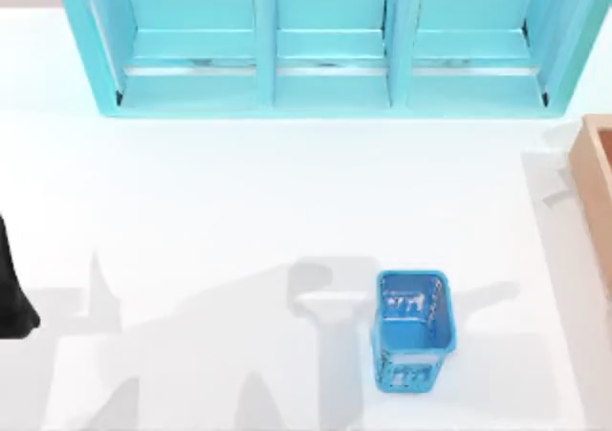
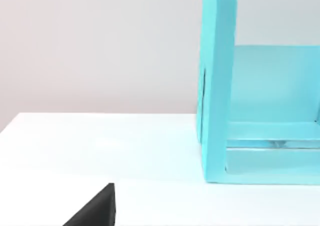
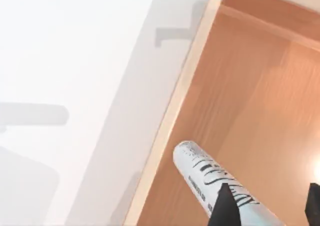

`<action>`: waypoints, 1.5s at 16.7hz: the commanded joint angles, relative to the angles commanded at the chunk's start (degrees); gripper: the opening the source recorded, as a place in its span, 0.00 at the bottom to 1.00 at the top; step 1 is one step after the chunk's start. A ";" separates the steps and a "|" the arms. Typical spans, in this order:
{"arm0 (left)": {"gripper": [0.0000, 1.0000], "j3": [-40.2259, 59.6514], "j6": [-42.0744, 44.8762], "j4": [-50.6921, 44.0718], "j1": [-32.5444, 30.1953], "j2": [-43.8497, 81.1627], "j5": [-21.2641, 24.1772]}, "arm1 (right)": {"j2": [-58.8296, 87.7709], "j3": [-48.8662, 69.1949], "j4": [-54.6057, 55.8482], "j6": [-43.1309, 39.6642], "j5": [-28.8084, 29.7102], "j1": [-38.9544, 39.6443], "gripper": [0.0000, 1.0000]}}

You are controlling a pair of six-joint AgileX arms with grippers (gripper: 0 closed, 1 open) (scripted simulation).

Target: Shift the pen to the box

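Note:
The pen [image 3: 210, 178], a grey-white barrel with black lettering, lies loose inside the tan box [image 3: 250, 85]. My right gripper [image 3: 267, 206] is above the box floor, with the pen under its dark fingers [image 3: 225, 208]. The pen lies under one finger, and a strip of box floor shows between it and the other, so the gripper looks open. In the top view the box [image 1: 598, 192] sits at the table's right edge. My left arm [image 1: 11, 292] is parked at the left edge.
A big cyan three-bay shelf [image 1: 325, 49] stands along the back, and its side wall [image 2: 217, 85] is close to the left arm. A small blue mesh basket [image 1: 413, 331] stands on the white table, front and right of centre.

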 joint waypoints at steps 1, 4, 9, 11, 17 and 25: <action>1.00 0.00 0.00 0.00 0.00 0.00 0.00 | 1.66 3.08 -3.08 -0.17 3.16 -0.84 0.00; 1.00 0.00 0.00 0.00 0.00 0.00 0.00 | 5.08 8.68 -8.88 -0.58 9.06 -2.55 0.00; 1.00 0.00 0.00 0.00 0.00 0.00 0.00 | 5.46 9.39 -9.63 -0.59 9.88 -2.55 0.00; 1.00 0.00 0.00 0.00 0.00 0.00 0.00 | 5.03 8.46 -8.78 -0.43 9.93 -2.64 0.00; 1.00 0.00 0.00 0.00 0.00 0.00 0.00 | 4.40 -4.44 2.96 -0.50 10.06 -2.37 0.00; 1.00 0.00 0.00 0.00 0.00 0.00 0.00 | 4.10 -6.95 5.17 -0.38 10.08 -2.50 0.15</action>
